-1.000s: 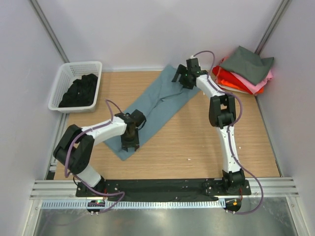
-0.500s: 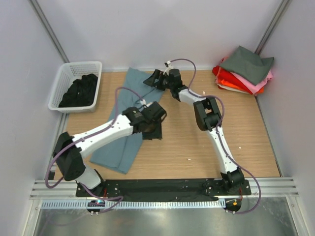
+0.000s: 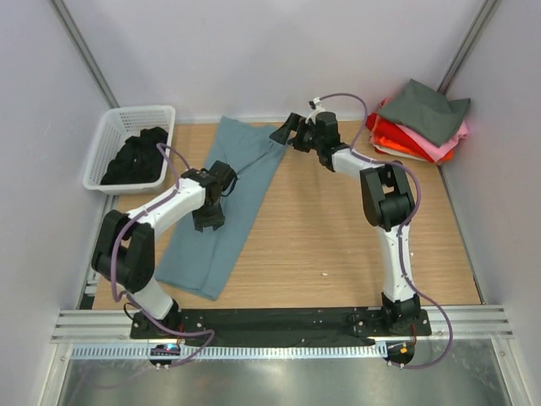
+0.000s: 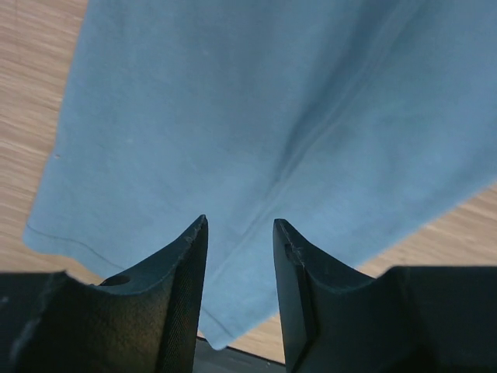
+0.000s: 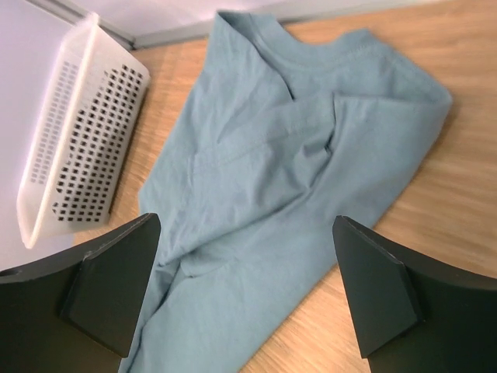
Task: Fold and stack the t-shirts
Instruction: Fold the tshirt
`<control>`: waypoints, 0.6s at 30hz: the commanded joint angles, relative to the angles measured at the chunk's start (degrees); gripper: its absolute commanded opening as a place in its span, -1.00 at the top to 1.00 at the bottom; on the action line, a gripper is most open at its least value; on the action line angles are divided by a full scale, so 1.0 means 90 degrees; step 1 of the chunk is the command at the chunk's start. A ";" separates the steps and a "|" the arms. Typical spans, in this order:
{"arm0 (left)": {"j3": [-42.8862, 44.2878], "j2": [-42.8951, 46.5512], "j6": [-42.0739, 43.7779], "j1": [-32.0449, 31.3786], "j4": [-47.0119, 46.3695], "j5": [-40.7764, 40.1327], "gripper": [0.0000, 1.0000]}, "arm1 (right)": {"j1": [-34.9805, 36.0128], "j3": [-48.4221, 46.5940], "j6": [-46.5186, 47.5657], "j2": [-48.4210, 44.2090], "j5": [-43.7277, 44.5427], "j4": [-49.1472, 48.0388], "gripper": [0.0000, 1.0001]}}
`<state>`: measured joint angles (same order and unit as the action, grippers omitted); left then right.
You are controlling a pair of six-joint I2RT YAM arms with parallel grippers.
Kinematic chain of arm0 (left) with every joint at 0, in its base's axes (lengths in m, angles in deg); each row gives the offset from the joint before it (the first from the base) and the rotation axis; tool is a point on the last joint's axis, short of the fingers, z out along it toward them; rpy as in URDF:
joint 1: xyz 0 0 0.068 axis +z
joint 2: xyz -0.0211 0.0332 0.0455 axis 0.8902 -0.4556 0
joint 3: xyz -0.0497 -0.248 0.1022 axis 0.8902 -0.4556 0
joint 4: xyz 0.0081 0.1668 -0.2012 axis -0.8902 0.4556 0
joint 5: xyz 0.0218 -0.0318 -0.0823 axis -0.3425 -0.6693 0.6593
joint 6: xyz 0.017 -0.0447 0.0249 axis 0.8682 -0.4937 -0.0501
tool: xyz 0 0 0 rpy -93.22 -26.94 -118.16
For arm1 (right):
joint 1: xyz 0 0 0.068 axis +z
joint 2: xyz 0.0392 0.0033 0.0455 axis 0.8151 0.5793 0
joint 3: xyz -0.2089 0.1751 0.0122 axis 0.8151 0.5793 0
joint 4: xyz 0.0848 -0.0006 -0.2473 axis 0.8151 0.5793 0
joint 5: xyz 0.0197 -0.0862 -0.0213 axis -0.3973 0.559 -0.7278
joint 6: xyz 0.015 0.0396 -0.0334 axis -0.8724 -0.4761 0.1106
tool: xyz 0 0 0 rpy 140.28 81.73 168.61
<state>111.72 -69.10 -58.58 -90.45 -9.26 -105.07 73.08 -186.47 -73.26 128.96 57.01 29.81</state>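
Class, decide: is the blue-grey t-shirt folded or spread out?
Partly folded: the blue-grey t-shirt lies as a long narrow strip, one side doubled over below the collar.

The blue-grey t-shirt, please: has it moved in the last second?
Yes. The blue-grey t-shirt has swung its far end left, toward the white basket, away from the folded stack.

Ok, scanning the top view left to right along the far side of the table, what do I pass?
White lattice basket holding black t-shirts → dusty blue-grey t-shirt → right gripper, open → stack of folded t-shirts, dark grey on top.
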 commanded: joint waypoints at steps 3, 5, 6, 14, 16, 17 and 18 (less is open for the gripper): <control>-0.0203 -0.0630 0.0239 0.0394 -0.0328 -0.0410 0.21 | 0.0105 -0.0445 0.0161 0.0287 0.0075 0.0961 -1.00; -0.0203 -0.0856 0.0229 0.0424 -0.0366 -0.0401 0.24 | 0.0105 -0.0805 0.0248 0.0425 0.0280 0.1353 -0.99; -0.0213 -0.0885 0.0229 0.0424 -0.0396 -0.0362 0.24 | 0.0105 -0.0933 0.0297 0.0599 0.0329 0.1722 -0.99; -0.0398 -0.0896 0.0190 0.0424 -0.0425 -0.0205 0.26 | 0.0105 -0.1850 0.0326 0.1176 0.0436 0.2759 -0.72; -0.0525 -0.0788 0.0171 0.0424 -0.0435 -0.0215 0.26 | 0.0095 -0.1979 0.0395 0.1245 0.0524 0.3024 -0.68; -0.0661 -0.0759 0.0161 0.0424 -0.0464 -0.0196 0.26 | 0.0095 -0.2037 0.0337 0.1313 0.0505 0.3025 -0.64; -0.0739 -0.0739 0.0141 0.0415 -0.0484 -0.0070 0.26 | 0.0105 -0.2077 0.0288 0.1362 0.0379 0.3015 -0.59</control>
<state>107.26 -78.28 -57.14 -86.75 -12.95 -106.10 73.89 -202.34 -71.51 139.45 60.18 52.38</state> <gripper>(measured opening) 0.371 0.815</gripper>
